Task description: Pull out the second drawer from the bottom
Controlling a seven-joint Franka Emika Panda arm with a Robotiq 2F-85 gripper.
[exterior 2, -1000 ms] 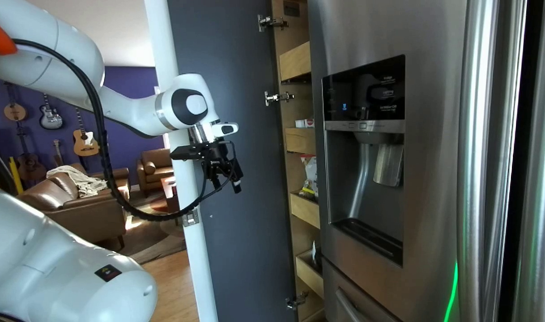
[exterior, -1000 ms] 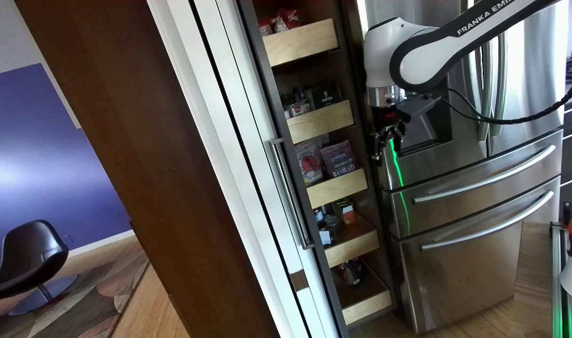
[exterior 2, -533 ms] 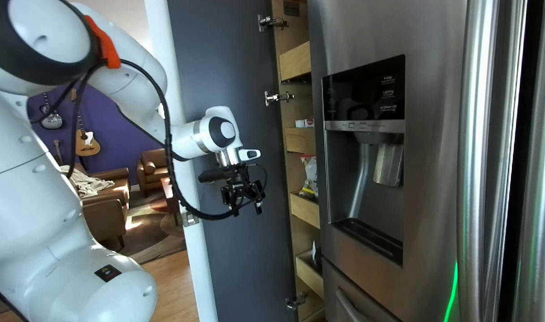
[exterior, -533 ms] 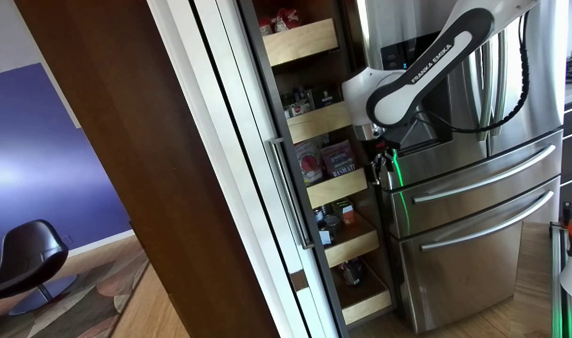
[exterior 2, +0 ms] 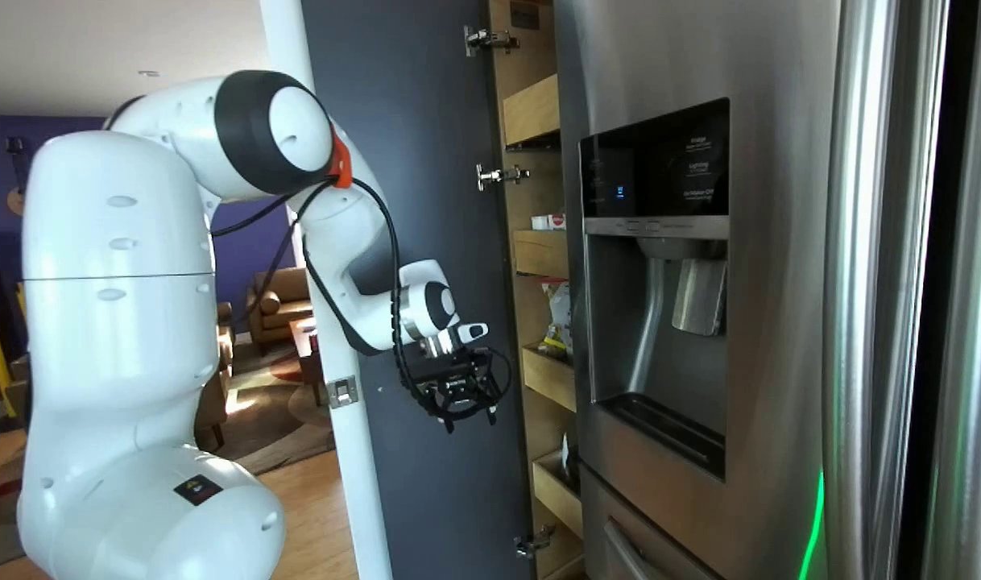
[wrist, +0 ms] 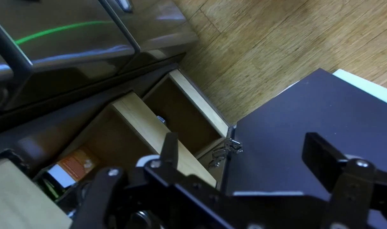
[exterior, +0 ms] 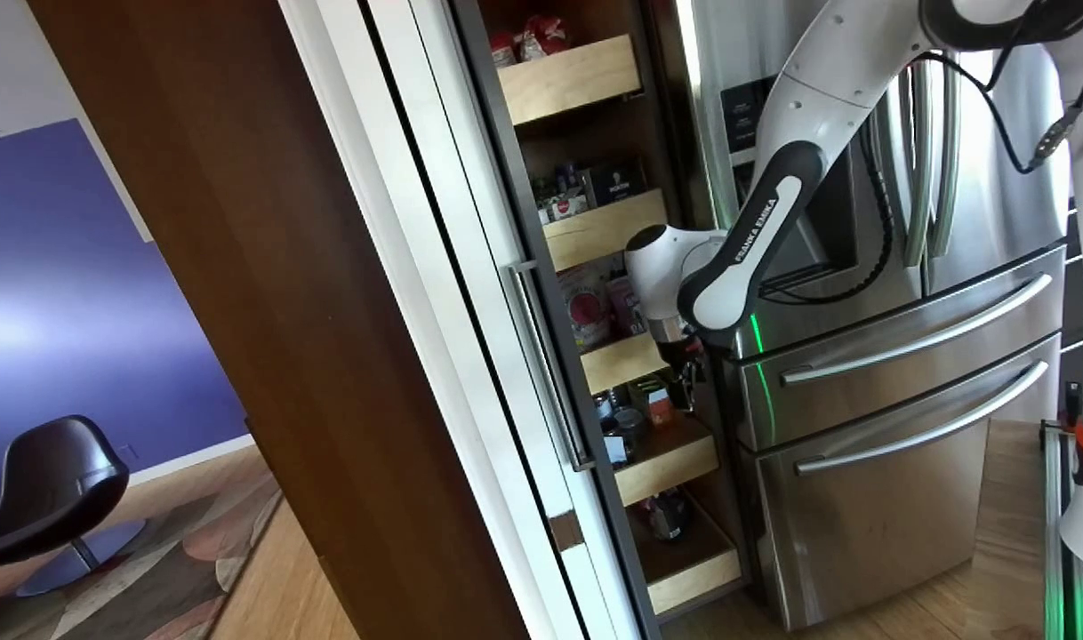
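The second drawer from the bottom has a light wooden front (exterior: pixel 668 471) and holds cans and an orange box (exterior: pixel 659 406). Its front shows in the wrist view (wrist: pixel 142 119) and in an exterior view (exterior 2: pixel 556 494). It sits inside the tall pantry cabinet, between the bottom drawer (exterior: pixel 694 580) and the third drawer (exterior: pixel 620 364). My gripper (wrist: pixel 241 140) is open and empty, fingers wide apart. In an exterior view the gripper (exterior 2: pixel 471 422) hangs before the open door, pointing down. In the wrist view one finger (wrist: pixel 170 149) overlaps the drawer front; contact cannot be told.
The open dark cabinet door (wrist: pixel 282 117) stands beside the gripper, with a metal hinge (wrist: pixel 225 150) near the drawers. The steel fridge (exterior: pixel 862 516) borders the cabinet's other side. The third drawer's front (wrist: pixel 18 197) lies near the gripper. Wooden floor (wrist: pixel 260 47) is below.
The arm has reached forward and down. The gripper has come lower, from fridge dispenser height to just above the second drawer from the bottom, and closer to the cabinet. The drawers have not moved.
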